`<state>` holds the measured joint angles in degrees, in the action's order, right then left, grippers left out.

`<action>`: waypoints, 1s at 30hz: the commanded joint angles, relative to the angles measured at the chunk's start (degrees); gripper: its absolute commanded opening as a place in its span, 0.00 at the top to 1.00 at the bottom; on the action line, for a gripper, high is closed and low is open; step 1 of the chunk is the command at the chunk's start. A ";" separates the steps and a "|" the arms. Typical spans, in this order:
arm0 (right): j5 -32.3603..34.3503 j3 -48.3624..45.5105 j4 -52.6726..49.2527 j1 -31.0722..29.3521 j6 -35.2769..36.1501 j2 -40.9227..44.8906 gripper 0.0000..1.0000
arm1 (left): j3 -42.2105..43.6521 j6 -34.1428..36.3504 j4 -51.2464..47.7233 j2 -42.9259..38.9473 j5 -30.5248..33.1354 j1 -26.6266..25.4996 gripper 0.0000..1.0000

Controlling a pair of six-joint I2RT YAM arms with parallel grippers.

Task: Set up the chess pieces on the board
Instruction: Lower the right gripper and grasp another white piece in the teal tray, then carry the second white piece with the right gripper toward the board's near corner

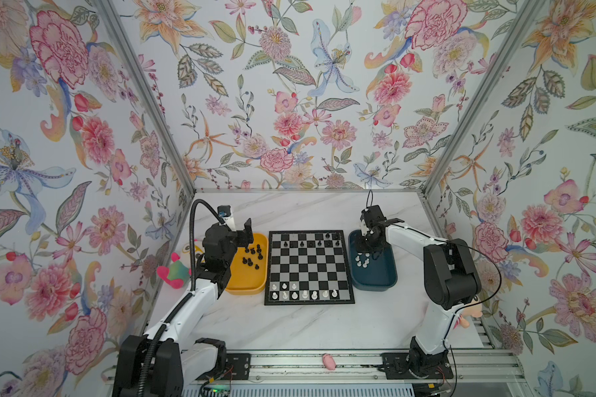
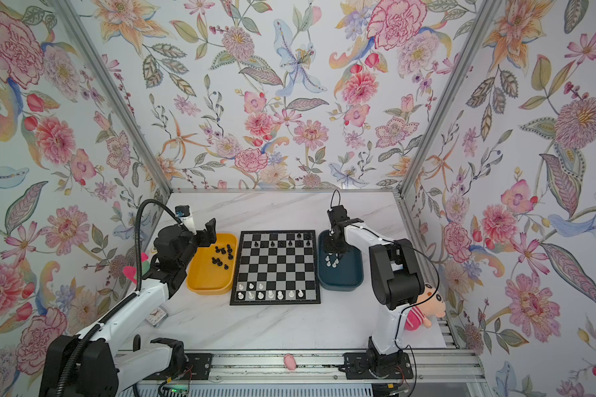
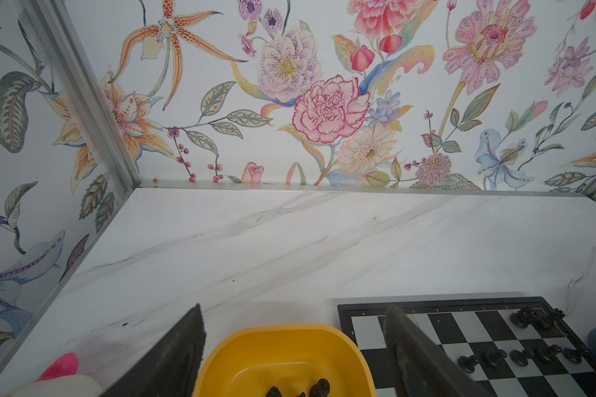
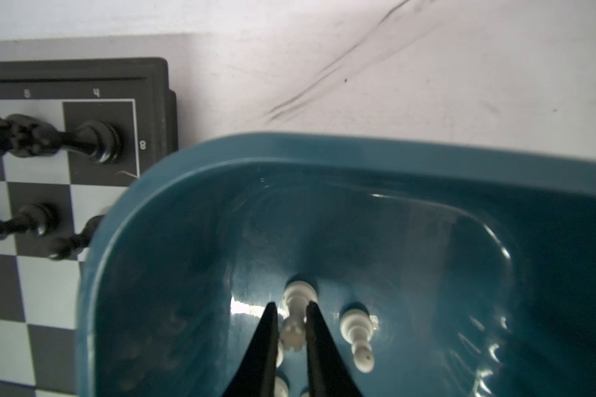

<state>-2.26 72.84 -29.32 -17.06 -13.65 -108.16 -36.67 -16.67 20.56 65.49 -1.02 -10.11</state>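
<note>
The board [image 4: 154, 103] border reads 8, perhaps also 6 and 4

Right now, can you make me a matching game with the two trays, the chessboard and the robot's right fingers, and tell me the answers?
Things:
1. yellow tray
2. dark blue tray
3. chessboard
4. right fingers

Where or what:
A. lies between the two trays
B. one on each side of a white chess piece
C. holds loose black chess pieces
D. holds loose white chess pieces

Pairs: 1-C, 2-D, 3-A, 4-B.
</note>
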 commanded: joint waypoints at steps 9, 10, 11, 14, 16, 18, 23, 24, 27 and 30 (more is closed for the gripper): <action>-0.23 1.69 -1.97 -0.19 0.84 -1.37 0.91 | -0.50 1.26 -0.34 -1.46 1.41 -0.53 0.17; -0.11 1.77 -1.90 -0.30 0.86 -1.28 0.92 | -0.45 1.28 -0.30 -1.59 1.46 -0.51 0.17; 0.09 1.77 -2.12 -0.31 0.90 -1.03 0.94 | -0.29 1.29 -0.31 -1.76 1.54 -0.50 0.17; 0.91 2.30 -3.21 -0.42 1.16 0.06 0.98 | 0.14 1.37 -0.16 -2.34 1.72 -0.53 0.17; 2.04 2.77 -4.43 -0.97 1.39 1.45 1.00 | 0.42 1.37 0.09 -2.73 1.89 -0.61 0.17; 2.90 3.24 -5.73 -1.55 1.63 2.94 1.00 | 0.79 1.37 0.31 -2.98 1.81 -0.53 0.17; 4.47 4.89 -10.63 -4.40 1.61 7.12 1.00 | 2.14 1.11 1.41 -3.42 1.28 -0.52 0.17; 4.84 5.08 -11.39 -5.02 1.63 8.05 1.00 | 2.40 1.11 1.51 -3.57 1.19 -0.53 0.17; 6.24 4.92 -14.35 -8.51 0.69 11.83 1.00 | 2.92 1.02 1.51 -4.40 0.77 -0.53 0.17; 7.44 3.84 -16.90 -12.23 -0.83 15.30 1.00 | 3.67 1.11 1.50 -5.97 0.40 -0.53 0.17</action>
<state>2.90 76.51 -40.84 -26.63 -12.97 -95.90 -34.11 -16.32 21.02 61.76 -0.21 -10.15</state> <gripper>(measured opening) 0.115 0.834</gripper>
